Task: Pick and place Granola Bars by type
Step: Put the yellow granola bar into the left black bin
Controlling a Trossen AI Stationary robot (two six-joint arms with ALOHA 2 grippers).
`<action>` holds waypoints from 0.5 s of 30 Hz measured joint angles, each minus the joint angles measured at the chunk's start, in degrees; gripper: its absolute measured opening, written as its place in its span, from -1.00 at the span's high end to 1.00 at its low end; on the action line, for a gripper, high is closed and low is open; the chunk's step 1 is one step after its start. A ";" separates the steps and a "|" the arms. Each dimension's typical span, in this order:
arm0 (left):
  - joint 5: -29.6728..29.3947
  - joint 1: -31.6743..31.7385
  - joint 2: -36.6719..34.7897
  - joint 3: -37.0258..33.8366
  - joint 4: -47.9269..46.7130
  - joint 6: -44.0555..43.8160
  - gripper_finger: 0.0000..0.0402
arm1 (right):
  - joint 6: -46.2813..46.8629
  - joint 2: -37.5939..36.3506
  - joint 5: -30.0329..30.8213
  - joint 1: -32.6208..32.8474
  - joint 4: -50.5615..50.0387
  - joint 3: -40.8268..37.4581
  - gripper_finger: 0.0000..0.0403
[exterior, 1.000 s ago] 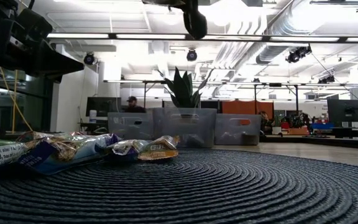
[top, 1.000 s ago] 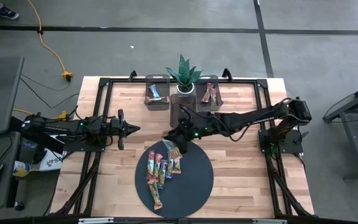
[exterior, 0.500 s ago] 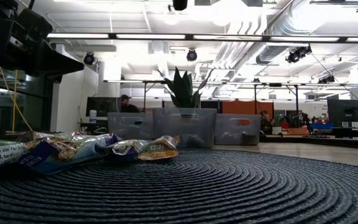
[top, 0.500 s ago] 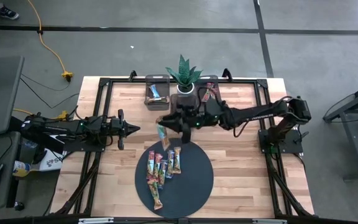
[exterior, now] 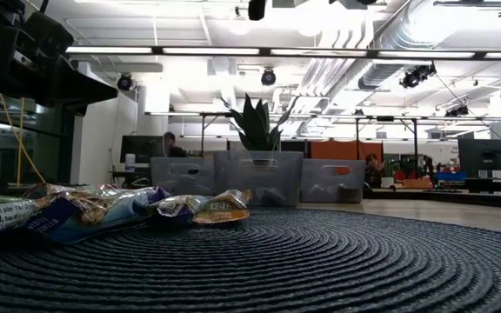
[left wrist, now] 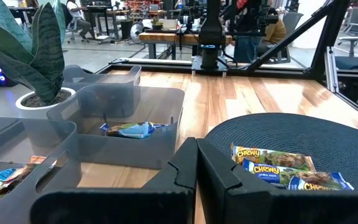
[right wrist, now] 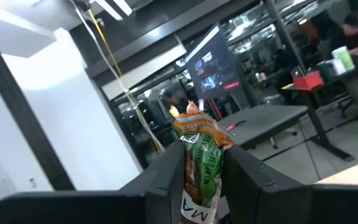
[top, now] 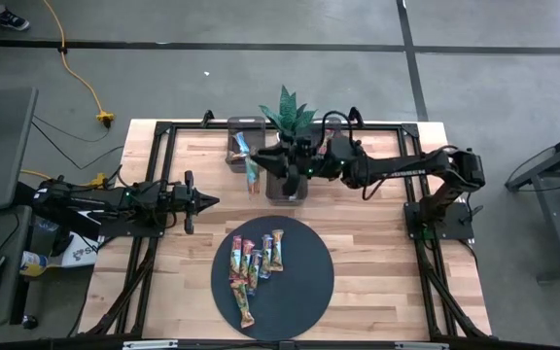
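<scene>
Several Granola Bars (top: 254,264) lie on the dark round mat (top: 304,292) at the table's near middle; in the low view they lie on its left part (exterior: 103,209). My right gripper (top: 261,163) is raised beside the left grey bin (top: 245,131) and is shut on a green-and-orange bar (right wrist: 199,146). A blue-wrapped bar (left wrist: 132,129) lies in that bin. My left gripper (top: 200,202) waits at the table's left, shut and holding nothing (left wrist: 196,168). My right gripper pinches the green-and-orange bar between its two fingers (right wrist: 166,168), one on each long side. The bar's crimped free end (right wrist: 192,118) sticks out past the fingertips. The fingers come from the table's right. The bar (top: 252,175) is lifted clear of table and mat.
A potted plant (top: 288,112) stands at the far middle, between the bins. A middle bin (top: 285,185) sits under my right arm, and a third bin (top: 327,136) lies at the far right. Bare wood (top: 377,253) lies right of the mat.
My right gripper has risen from the mat's far edge with the bar and swung toward the table's far edge and the left bin, tipping its fingers upward. The bar, then low over the mat's far edge, now stands high beside the left bin.
</scene>
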 joint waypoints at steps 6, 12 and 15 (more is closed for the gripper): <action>0.00 0.00 0.00 0.00 0.02 -0.01 0.99 | -2.33 4.03 -1.62 -2.33 -4.28 8.74 0.59; 0.00 -0.01 0.00 -0.01 0.00 0.00 0.99 | -5.41 12.18 -3.53 -4.88 -15.22 21.87 0.59; 0.00 0.00 0.00 0.00 0.02 0.01 0.99 | -6.52 15.20 -3.05 -6.76 -19.14 26.93 0.59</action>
